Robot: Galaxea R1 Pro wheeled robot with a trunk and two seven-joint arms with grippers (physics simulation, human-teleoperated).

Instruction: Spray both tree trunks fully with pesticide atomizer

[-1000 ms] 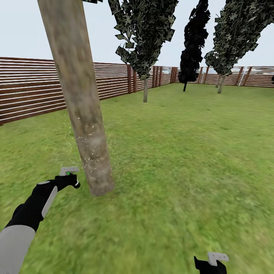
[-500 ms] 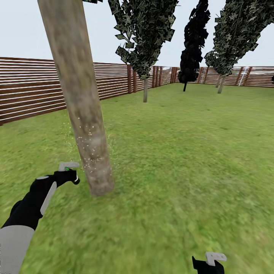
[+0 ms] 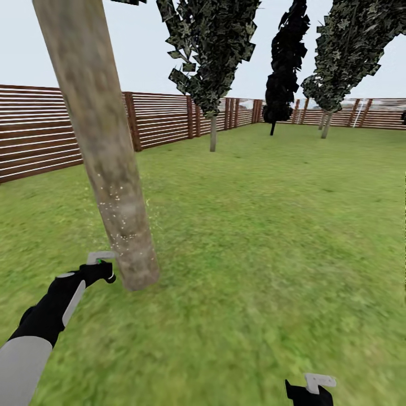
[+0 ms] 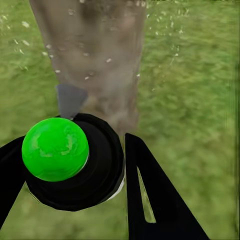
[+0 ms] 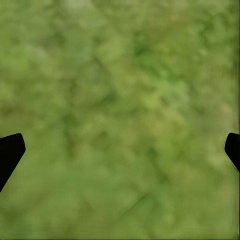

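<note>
One tree trunk (image 3: 101,152) stood close in front of the robot, at about 11 o'clock in the head view, leaning a little and rising out of the picture. The left gripper (image 3: 100,269) was clenched around the pesticide atomizer (image 3: 99,260), and it held the bottle just beside the foot of the trunk, low above the floor (image 3: 254,254). I judged that the bottle was held so near and so low because the spray must reach the bark directly. Pale specks (image 3: 121,217) lay over the lower part of the trunk and in the air around it, so spraying seemed to be in hand there, while the upper trunk looked bare of them.

In the left wrist view the green spot (image 4: 55,148) of the bottle sat between the black fingers (image 4: 150,195), and its grey nozzle (image 4: 70,99) pointed at the trunk.

The left arm (image 3: 51,310) reached forward from 7 o'clock, stretched low, with the wrist turned toward the trunk. The right gripper (image 3: 310,389) waited at 5 o'clock, near the lower edge, over plain grass. Its fingertips stood wide apart in the right wrist view, with nothing between them.

Thin cone trees (image 3: 211,62) and the slat fence (image 3: 34,132) stood well apart, at 12 o'clock and beyond.
</note>
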